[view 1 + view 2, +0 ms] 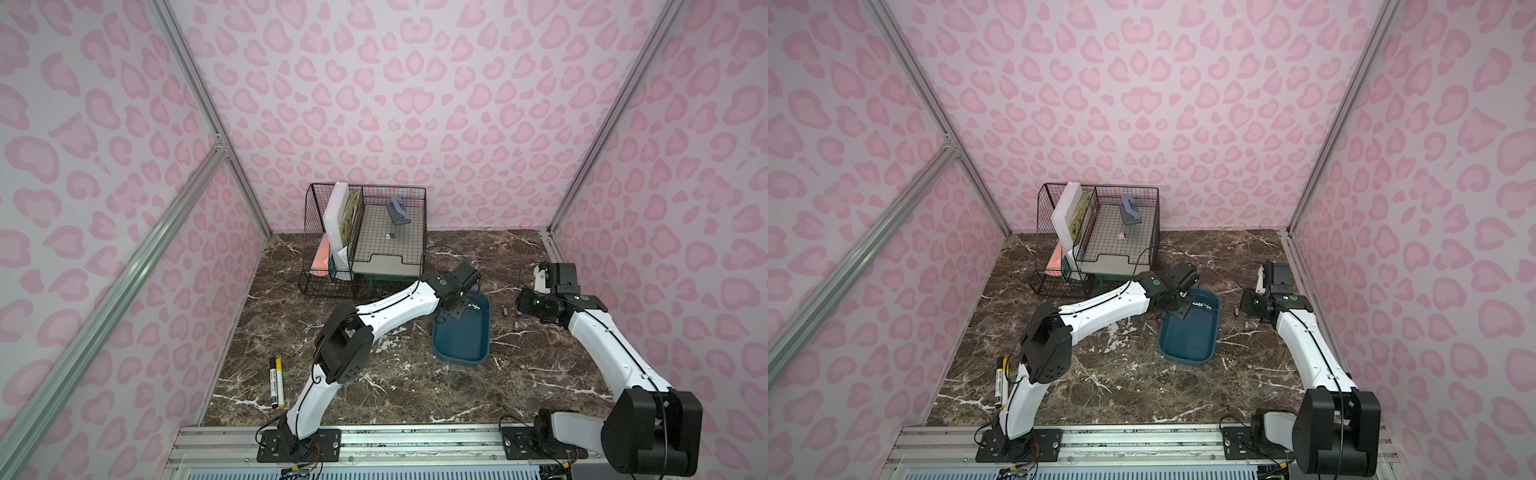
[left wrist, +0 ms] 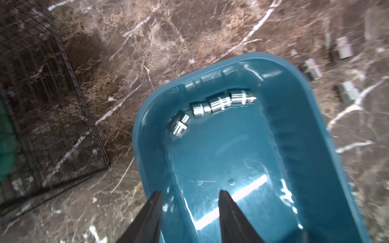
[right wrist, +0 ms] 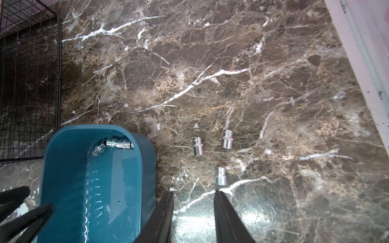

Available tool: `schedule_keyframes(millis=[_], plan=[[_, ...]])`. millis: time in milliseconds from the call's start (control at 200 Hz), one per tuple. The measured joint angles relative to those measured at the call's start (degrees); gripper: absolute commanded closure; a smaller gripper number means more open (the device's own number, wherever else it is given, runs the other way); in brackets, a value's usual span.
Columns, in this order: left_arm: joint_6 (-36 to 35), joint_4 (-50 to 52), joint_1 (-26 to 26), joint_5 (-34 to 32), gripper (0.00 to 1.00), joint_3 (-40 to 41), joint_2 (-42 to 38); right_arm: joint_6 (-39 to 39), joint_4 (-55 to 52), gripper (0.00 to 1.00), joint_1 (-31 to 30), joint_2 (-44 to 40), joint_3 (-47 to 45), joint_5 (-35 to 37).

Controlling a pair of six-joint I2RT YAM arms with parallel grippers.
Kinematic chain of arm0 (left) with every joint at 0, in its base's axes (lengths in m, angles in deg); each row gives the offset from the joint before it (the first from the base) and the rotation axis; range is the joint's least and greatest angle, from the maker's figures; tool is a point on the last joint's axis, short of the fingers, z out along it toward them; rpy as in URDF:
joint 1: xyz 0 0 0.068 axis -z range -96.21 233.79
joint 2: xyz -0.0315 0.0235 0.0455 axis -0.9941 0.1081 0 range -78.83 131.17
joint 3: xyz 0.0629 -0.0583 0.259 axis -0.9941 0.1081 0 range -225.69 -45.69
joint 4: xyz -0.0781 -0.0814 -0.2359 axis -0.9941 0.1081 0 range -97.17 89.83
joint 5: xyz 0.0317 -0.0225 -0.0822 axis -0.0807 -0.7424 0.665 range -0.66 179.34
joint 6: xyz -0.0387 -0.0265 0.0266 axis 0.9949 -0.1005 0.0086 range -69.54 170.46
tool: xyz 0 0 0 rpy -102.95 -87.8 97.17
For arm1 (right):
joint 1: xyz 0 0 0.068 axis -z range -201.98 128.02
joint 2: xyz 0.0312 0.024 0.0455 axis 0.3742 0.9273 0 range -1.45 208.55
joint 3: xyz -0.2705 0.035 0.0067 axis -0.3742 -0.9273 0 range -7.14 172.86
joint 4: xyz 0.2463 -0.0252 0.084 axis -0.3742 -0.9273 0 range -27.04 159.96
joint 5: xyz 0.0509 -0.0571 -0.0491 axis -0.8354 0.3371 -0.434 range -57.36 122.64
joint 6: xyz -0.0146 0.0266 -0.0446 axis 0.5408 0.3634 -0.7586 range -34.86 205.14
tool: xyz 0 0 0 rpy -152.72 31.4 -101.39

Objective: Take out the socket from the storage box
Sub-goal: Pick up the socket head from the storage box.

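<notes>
The teal storage box lies on the marble table in both top views. Several shiny sockets are bunched against its far end wall. My left gripper is open and straddles the box's left wall, one finger outside the rim and one inside over the floor. Nothing is held in it. My right gripper is open and empty above the table, just right of the box. Three sockets lie on the marble ahead of it.
A black wire-mesh organiser with books and a stapler stands behind the box, close to the left arm. Two markers lie at the front left. The pink wall and its metal frame run along the right of the table.
</notes>
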Motion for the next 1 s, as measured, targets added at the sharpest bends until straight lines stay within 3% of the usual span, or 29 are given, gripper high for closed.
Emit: schedule_keyframes(millis=[470,1005], plan=[[-4.59,1.22,-1.2,1.79,0.58,-11.85,11.61,-0.22,0.13,0.62,0.83,0.07,-1.6,-0.98],[-6.67,2.71,-1.42,-1.11,0.54,-16.81,16.44,-0.81,0.15,0.62,1.38,0.13,-1.6,-1.25]])
